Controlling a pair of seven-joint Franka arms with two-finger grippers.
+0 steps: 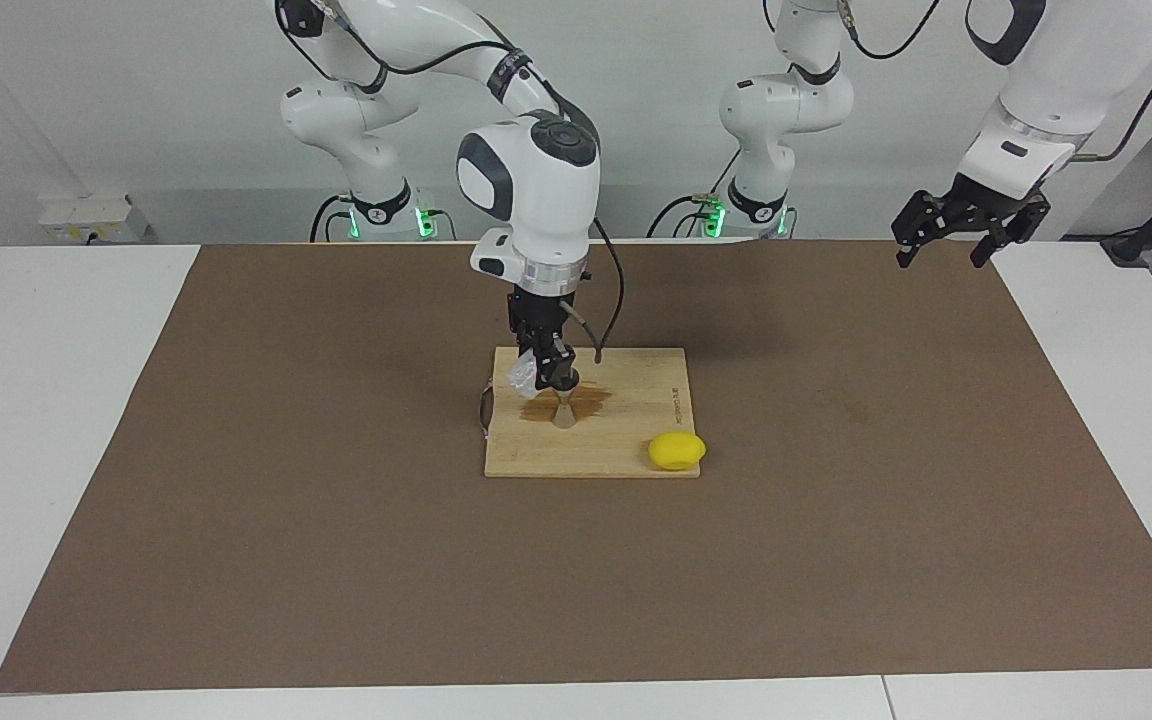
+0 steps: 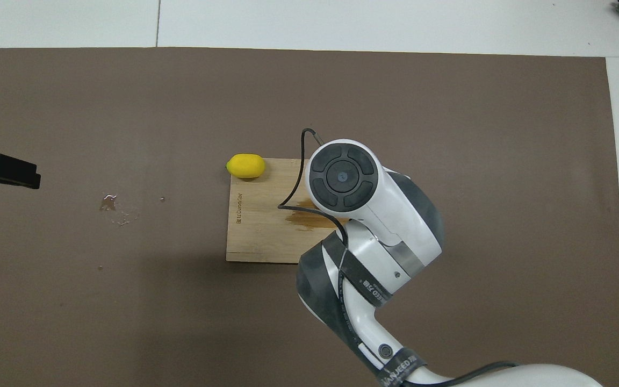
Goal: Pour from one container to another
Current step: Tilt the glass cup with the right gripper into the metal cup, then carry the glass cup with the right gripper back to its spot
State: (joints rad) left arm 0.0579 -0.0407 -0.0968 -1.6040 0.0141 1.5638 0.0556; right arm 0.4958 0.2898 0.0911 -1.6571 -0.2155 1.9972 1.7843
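A wooden cutting board (image 2: 261, 226) lies on the brown mat (image 2: 449, 107) covering the worktop (image 2: 342, 21). A yellow lemon (image 2: 245, 165) rests at the board's corner farthest from the robots, toward the left arm's end. A brown liquid stain (image 2: 309, 217) marks the board surface. The right arm (image 2: 374, 242) extends over the board and covers its portion toward the right arm's end. The left end effector (image 2: 3, 171) is raised over the mat, with small clear droplets (image 2: 116, 207) on the mat beside it.
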